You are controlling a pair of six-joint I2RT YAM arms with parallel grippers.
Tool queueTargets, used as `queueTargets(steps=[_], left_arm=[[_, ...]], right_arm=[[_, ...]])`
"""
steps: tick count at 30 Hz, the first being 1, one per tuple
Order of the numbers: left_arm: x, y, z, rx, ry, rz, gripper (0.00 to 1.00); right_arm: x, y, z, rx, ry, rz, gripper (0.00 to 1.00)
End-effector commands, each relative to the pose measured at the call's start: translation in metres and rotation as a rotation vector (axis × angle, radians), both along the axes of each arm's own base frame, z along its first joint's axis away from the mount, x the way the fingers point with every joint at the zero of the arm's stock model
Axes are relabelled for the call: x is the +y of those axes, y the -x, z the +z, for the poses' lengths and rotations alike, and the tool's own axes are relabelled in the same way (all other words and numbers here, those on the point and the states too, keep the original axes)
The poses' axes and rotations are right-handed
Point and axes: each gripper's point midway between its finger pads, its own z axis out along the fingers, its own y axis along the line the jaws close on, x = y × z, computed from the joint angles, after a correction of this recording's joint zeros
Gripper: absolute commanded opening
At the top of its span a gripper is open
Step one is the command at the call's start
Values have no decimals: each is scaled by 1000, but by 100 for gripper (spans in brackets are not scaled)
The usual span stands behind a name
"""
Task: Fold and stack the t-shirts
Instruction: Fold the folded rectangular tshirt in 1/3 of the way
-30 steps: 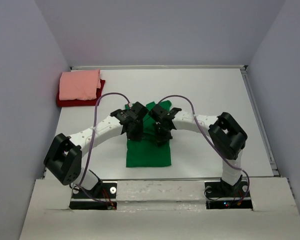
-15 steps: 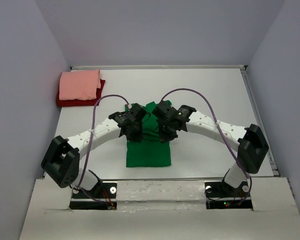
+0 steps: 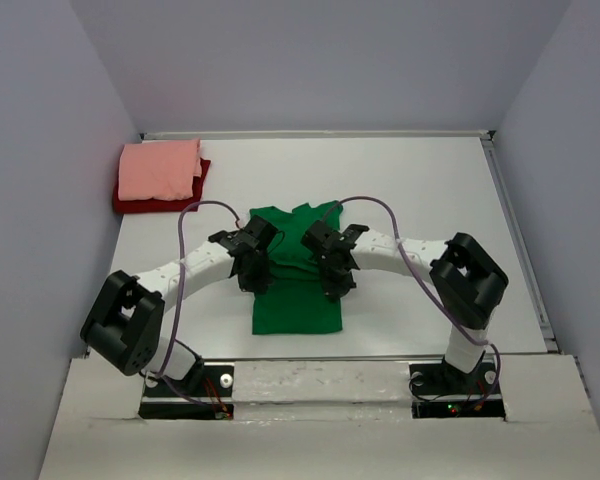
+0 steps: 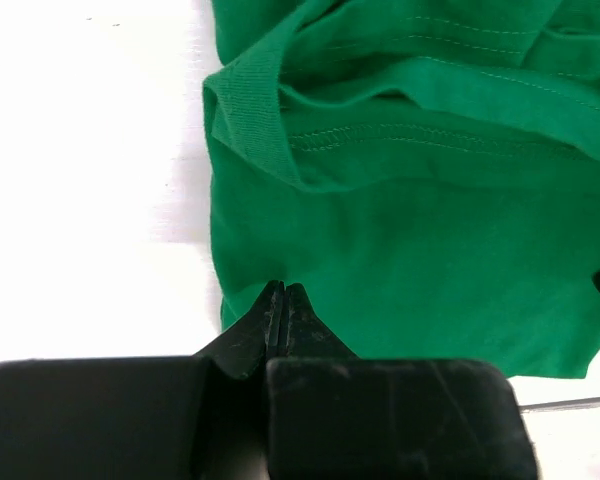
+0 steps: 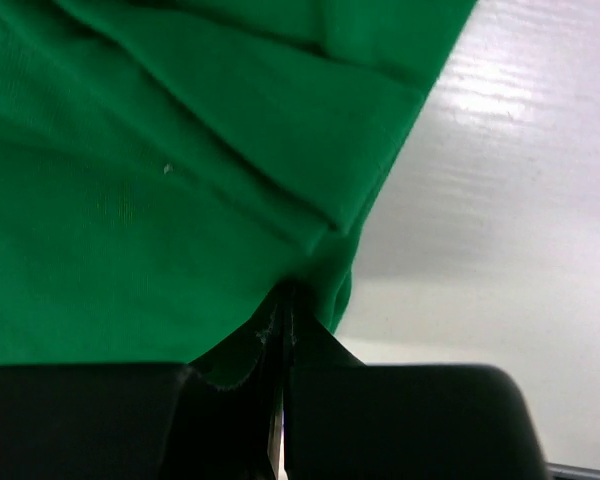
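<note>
The green t-shirt (image 3: 295, 312) is a plain bright green, its hem stitching a slightly paler green; the pink t-shirt (image 3: 160, 168) is plain salmon-pink; the red t-shirt (image 3: 128, 205) is plain dark red; the table (image 3: 420, 200) is white; the walls (image 3: 310, 60) are pale grey with a lilac tint; the arms (image 3: 195, 262) are white with black joints; their cables (image 3: 183, 232) are purple; the left gripper (image 4: 282, 298) and the right gripper (image 5: 283, 305) are black.
</note>
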Motion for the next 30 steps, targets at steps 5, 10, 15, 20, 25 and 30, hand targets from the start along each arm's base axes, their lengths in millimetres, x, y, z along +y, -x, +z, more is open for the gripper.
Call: queueTargets(steps=[5, 10, 15, 20, 25, 30], left_arm=[[-9, 7, 5, -5, 70, -42, 0], [-19, 9, 16, -12, 116, -58, 0], [-25, 20, 25, -1, 162, -39, 0], [-23, 34, 18, 40, 153, -20, 0], [-17, 50, -2, 88, 138, 4, 0], [-16, 59, -23, 127, 147, 10, 0]], right_arm=[[28, -34, 23, -95, -56, 26, 0], [31, -41, 38, -101, -64, 22, 0], [30, -42, 63, -140, -97, 14, 0], [20, -50, 78, -152, -75, -6, 0], [2, -61, 63, -128, -107, -47, 0], [-3, -67, 55, -118, -116, -39, 0]])
